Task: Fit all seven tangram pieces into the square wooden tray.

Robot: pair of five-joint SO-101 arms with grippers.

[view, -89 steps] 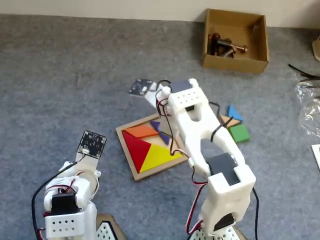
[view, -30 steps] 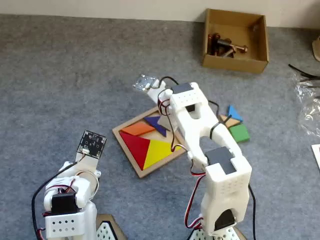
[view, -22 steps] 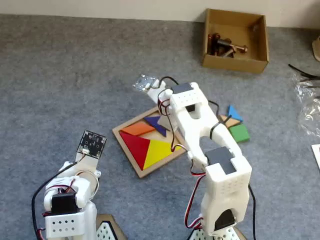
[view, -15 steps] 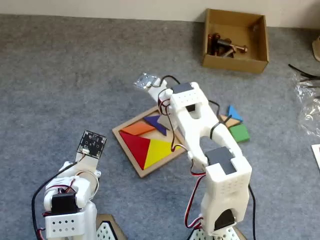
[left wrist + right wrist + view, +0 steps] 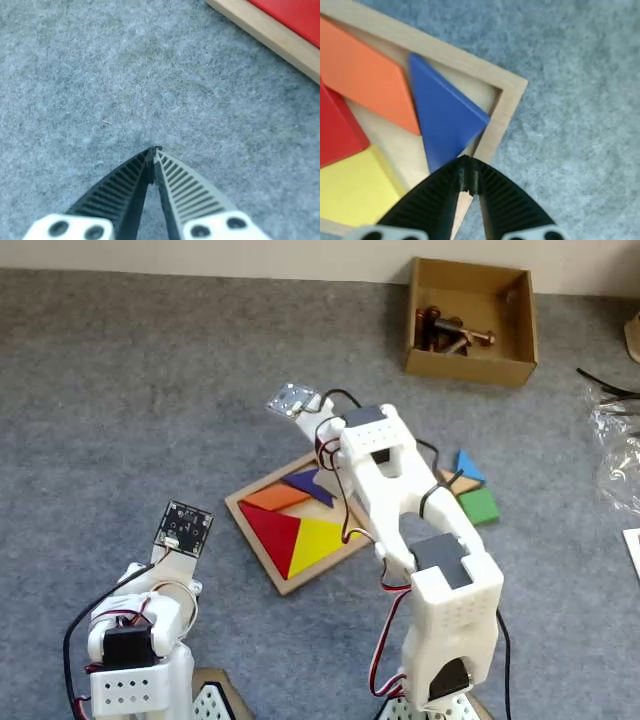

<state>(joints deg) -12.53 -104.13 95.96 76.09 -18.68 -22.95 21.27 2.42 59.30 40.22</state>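
The square wooden tray (image 5: 262,570) lies mid-table and holds an orange piece (image 5: 278,498), a red triangle (image 5: 272,530), a yellow triangle (image 5: 320,540) and a dark blue triangle (image 5: 312,483). To its right on the carpet lie a blue triangle (image 5: 467,465), a tan triangle (image 5: 455,483) and a green square (image 5: 480,506). My right gripper (image 5: 467,172) is shut, its tips at the dark blue triangle's (image 5: 445,117) corner by the tray rim (image 5: 505,107). My left gripper (image 5: 154,150) is shut over bare carpet, near a tray edge (image 5: 260,25).
A cardboard box (image 5: 470,355) with metal parts stands at the back right. Clear plastic and cables (image 5: 615,430) lie at the right edge. The left arm (image 5: 140,635) sits at the front left. Grey carpet stretches left of and behind the tray.
Over the three seconds the tray slid a little left. The dark blue triangle turned and shifted toward the tray's far corner with the right gripper against it. The left arm kept still.
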